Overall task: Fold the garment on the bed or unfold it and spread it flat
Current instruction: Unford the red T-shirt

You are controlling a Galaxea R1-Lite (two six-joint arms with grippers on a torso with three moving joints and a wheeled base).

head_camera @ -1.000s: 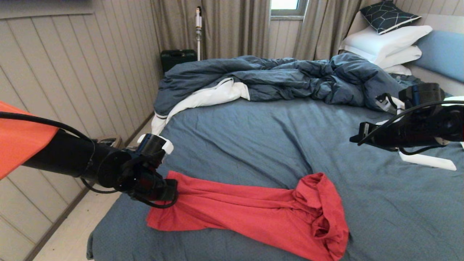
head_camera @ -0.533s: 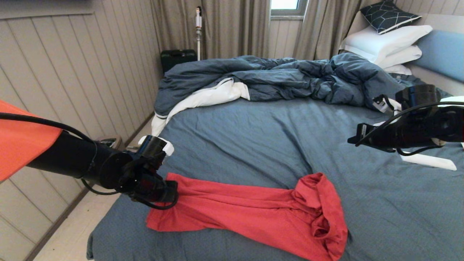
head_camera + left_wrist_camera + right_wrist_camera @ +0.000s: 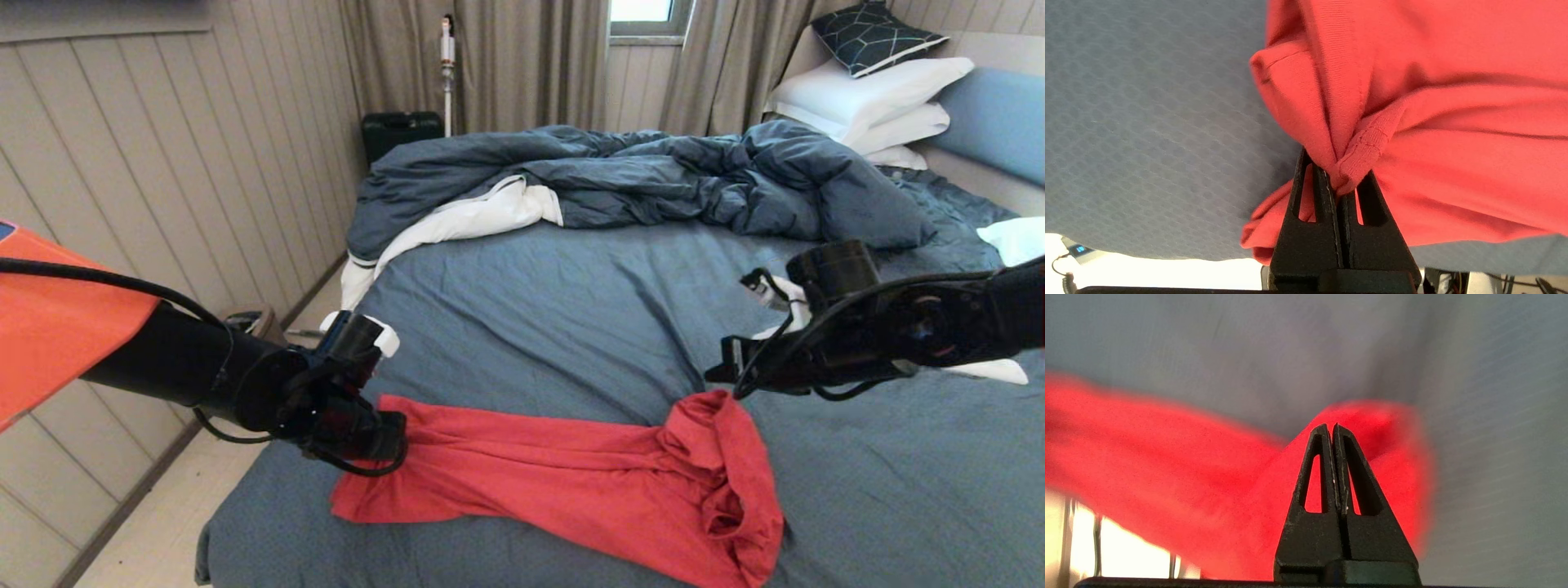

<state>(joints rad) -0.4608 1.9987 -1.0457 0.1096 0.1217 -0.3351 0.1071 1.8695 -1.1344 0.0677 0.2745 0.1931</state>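
garment bunched on bed | left hand pinching its hem | right hand pressed together, empty

Soft, even daylight fills the room, apparently from the small window far beyond both grippers. Shadows lie faint under the right gripper, whose wrist view is smeared: the garment behind its tips blurs. The left wrist view is crisp, with overexposed white floor behind the gripper.
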